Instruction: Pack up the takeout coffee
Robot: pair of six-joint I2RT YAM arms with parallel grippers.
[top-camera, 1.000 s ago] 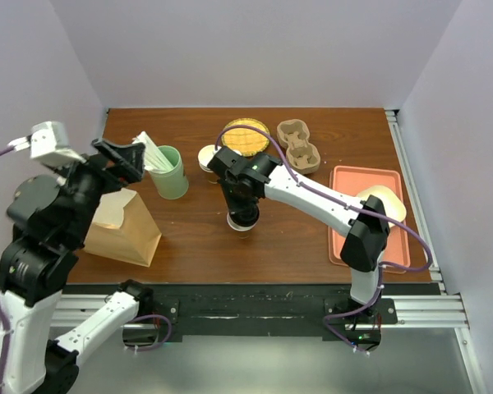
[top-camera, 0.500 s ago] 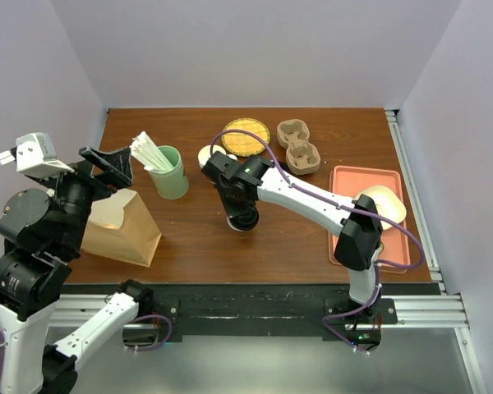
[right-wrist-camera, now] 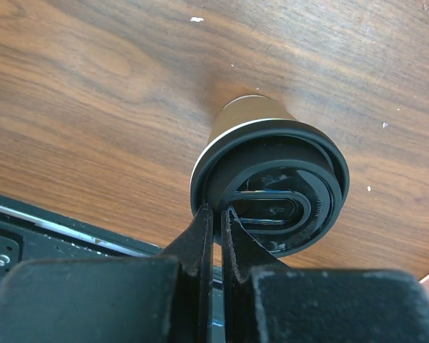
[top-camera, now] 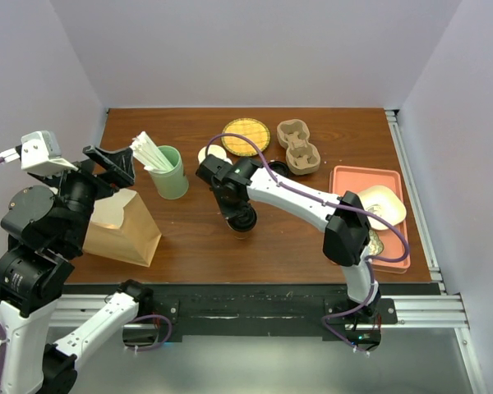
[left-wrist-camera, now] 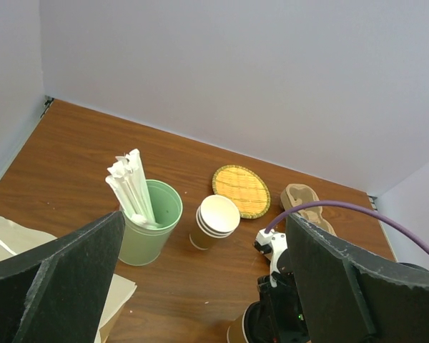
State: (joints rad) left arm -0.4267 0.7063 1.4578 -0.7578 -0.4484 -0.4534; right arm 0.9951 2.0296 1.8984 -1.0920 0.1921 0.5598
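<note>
The takeout coffee (top-camera: 243,218), a brown paper cup with a black lid, stands near the middle of the table. In the right wrist view the takeout coffee (right-wrist-camera: 272,179) fills the centre. My right gripper (right-wrist-camera: 216,214) is shut, both fingertips together on top of the lid near its rim. In the top view my right gripper (top-camera: 235,210) sits right over the cup. My left gripper (top-camera: 108,165) is open and empty, held high above the kraft paper bag (top-camera: 125,228) at the left. In the left wrist view the cup's side (left-wrist-camera: 237,333) shows at the bottom edge.
A pale green cup of white sticks (top-camera: 171,174) stands right of the bag. A stack of paper cups (top-camera: 211,155), a woven coaster (top-camera: 246,135) and a pulp cup carrier (top-camera: 298,146) lie at the back. A pink tray (top-camera: 338,238) lies at the right.
My left arm has moved slightly left. My right wrist has come down slightly over the cup, which stays in about the same spot.
</note>
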